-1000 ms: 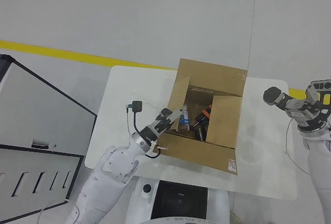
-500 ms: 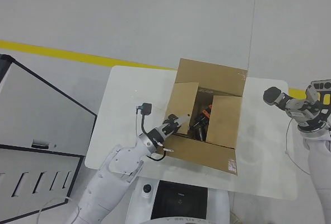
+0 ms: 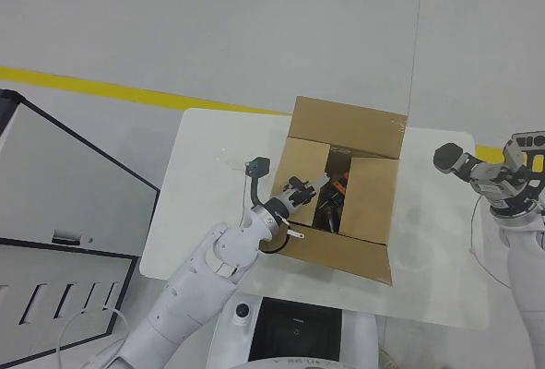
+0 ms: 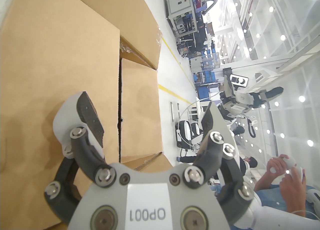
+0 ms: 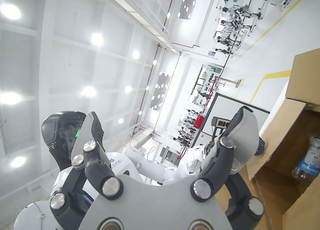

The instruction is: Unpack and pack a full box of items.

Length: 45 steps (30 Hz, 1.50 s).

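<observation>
**left claw (image 3: 298, 189) tips the box's left flap (image 3: 302, 161) inward**

the left claw is spread, with nothing between its fingers, and lies against the outer face of that flap. over the last second it has pushed the flap from nearly upright to leaning in over the opening, so the cardboard now covers the clear bottle (image 5: 308, 156) from above. i read this as closing up, the packing end of the task, though the flap is not yet flat. the right claw (image 3: 452, 159), also spread and empty, has kept still above the worktop's right edge. the box (image 3: 350, 120) sits mid-worktop (image 3: 207, 166), running from the far edge almost to the near edge. it is plain brown cardboard with its far and near flaps splayed outward. the right flap (image 3: 369, 198) is already folded in, and dark and orange items (image 3: 335, 192) show in the gap between the two side flaps.
</observation>
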Each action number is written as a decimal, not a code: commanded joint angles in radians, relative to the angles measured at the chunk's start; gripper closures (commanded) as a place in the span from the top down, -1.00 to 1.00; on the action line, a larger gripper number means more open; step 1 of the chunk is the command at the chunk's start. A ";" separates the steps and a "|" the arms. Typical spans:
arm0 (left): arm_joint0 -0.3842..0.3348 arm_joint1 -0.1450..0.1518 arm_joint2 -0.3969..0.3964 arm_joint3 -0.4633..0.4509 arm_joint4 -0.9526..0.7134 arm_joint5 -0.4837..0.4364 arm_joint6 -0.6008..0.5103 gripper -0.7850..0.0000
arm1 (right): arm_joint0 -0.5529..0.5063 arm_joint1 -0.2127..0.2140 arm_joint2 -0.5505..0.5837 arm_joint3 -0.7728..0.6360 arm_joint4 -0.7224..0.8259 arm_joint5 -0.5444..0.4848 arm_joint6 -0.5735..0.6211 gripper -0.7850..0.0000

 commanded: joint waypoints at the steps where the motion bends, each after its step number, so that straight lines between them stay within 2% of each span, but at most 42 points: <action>1: -0.010 -0.004 0.017 0.028 0.030 0.030 0.010 1.00 | 0.000 0.000 0.000 0.000 0.000 0.000 0.000 1.00; 10: -0.009 -0.014 0.027 0.038 0.024 0.069 0.019 1.00 | 0.000 0.000 0.000 0.000 0.000 0.000 0.000 1.00; 16: 0.039 -0.004 -0.038 -0.061 -0.041 0.045 -0.005 1.00 | 0.000 0.000 0.000 0.000 0.000 0.000 0.000 1.00; 23: 0.136 0.019 -0.108 -0.155 -0.007 0.053 -0.062 1.00 | 0.000 0.000 0.000 0.000 0.000 0.000 0.000 1.00; 31: 0.185 0.013 -0.074 -0.181 -0.045 0.033 -0.018 1.00 | 0.000 0.000 0.000 0.000 0.000 0.000 0.000 1.00; 40: 0.167 -0.005 -0.009 -0.172 -0.116 -0.041 0.021 1.00 | 0.000 0.000 0.000 0.000 0.000 0.000 0.000 1.00; 45: 0.173 -0.001 -0.044 -0.211 -0.118 -0.055 0.021 1.00 | 0.000 0.000 0.000 0.000 0.000 0.000 0.000 1.00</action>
